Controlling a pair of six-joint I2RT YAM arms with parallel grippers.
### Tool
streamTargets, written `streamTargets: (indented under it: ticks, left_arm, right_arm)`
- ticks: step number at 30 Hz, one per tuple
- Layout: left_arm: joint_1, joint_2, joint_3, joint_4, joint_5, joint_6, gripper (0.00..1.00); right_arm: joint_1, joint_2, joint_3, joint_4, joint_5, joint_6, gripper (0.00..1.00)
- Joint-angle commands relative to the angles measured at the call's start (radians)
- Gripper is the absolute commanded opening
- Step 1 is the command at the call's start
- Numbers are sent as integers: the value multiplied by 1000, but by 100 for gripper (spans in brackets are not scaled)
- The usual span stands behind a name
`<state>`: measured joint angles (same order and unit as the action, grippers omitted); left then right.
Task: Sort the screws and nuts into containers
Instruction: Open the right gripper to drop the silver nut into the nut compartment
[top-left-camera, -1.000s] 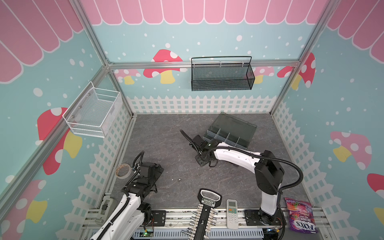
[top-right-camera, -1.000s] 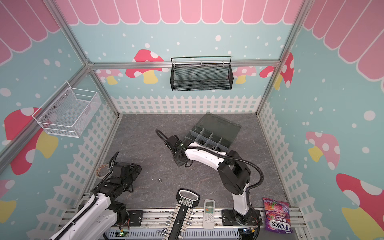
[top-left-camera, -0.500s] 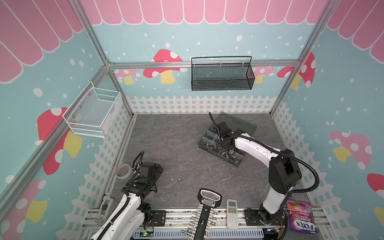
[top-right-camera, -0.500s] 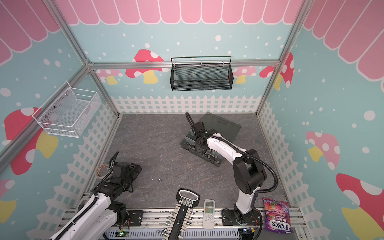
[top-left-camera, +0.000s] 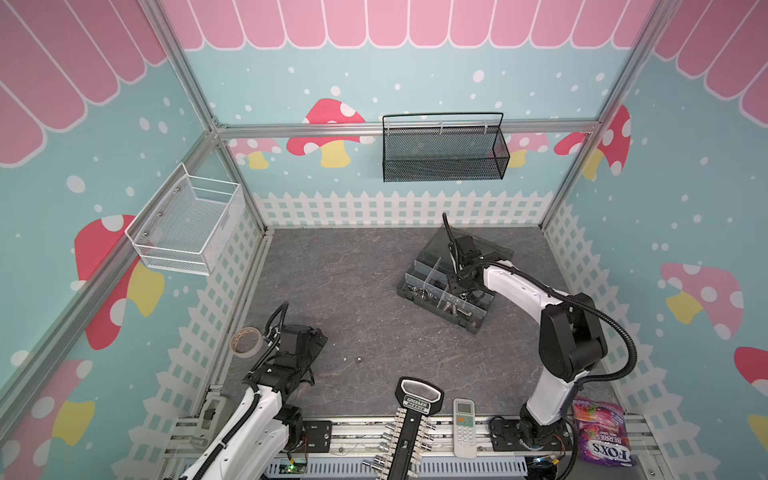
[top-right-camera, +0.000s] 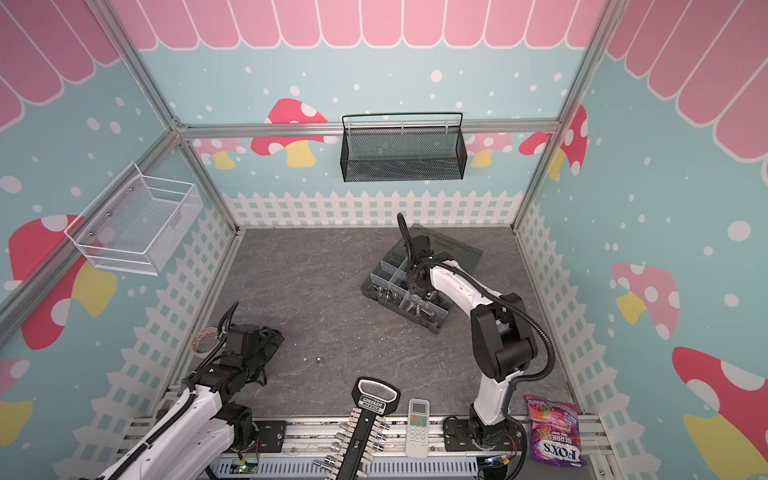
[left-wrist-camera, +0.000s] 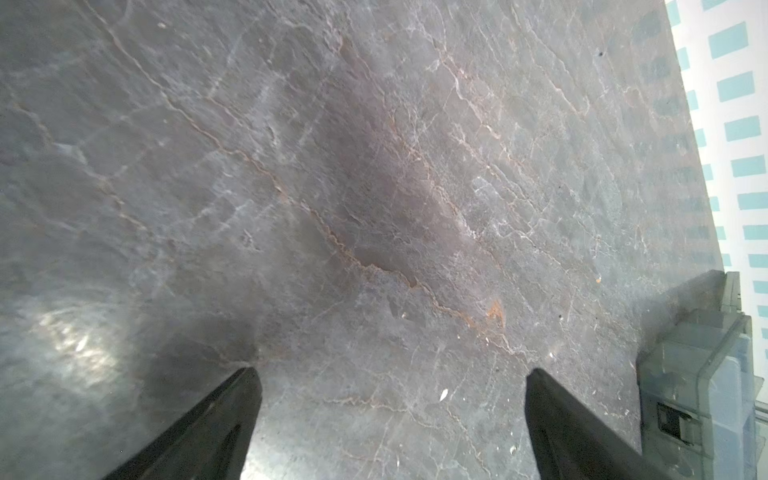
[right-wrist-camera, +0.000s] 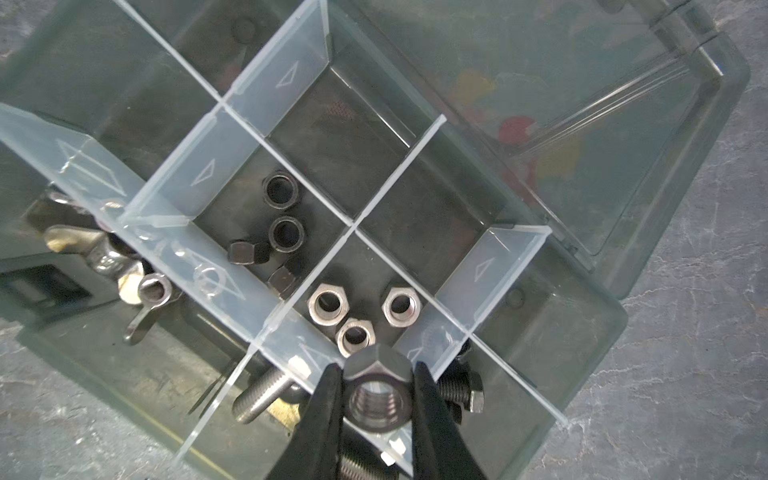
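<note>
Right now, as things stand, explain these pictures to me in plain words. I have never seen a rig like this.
Two white robot arms, left and right, are mounted at the near edge of a grey table. The two wide pictures come from two cameras overhead. The two close pictures come from a camera on each arm's wrist.

The left end effector is open and holds nothing, over bare table. The right end effector is shut on a silver hex nut above an open organiser box. Its compartments hold silver nuts, black nuts and screws.

One small silver piece lies loose on the table, too small to name. Around the edges lie a tape roll, a socket rack, a remote control and a sweets bag.
</note>
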<state>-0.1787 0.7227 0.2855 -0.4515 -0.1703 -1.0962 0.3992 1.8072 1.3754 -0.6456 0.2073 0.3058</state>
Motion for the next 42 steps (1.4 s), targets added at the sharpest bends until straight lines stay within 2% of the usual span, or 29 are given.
streamTargets:
  ticks: [1, 13, 20, 27, 38, 42]
  left_arm:
    - [7, 1, 9, -3, -3, -18, 100]
    - [7, 6, 7, -1, -5, -19, 100]
    - [7, 0, 5, -1, -4, -19, 100]
    - [8, -6, 2, -9, -3, -19, 100]
    - [9, -21, -1, -18, -4, -19, 100]
    - [9, -25, -3, -18, -5, -21, 100]
  right_arm:
    - [-8, 35, -12, 19, -20, -22, 13]
    - [-13, 84, -21, 51, -50, -30, 17]
    - [-14, 127, -12, 56, -25, -33, 22]
    - [-14, 139, -10, 55, -12, -31, 35]
    - [-13, 101, -3, 40, -21, -34, 38]
    - [-11, 15, -2, 29, -43, -33, 40]
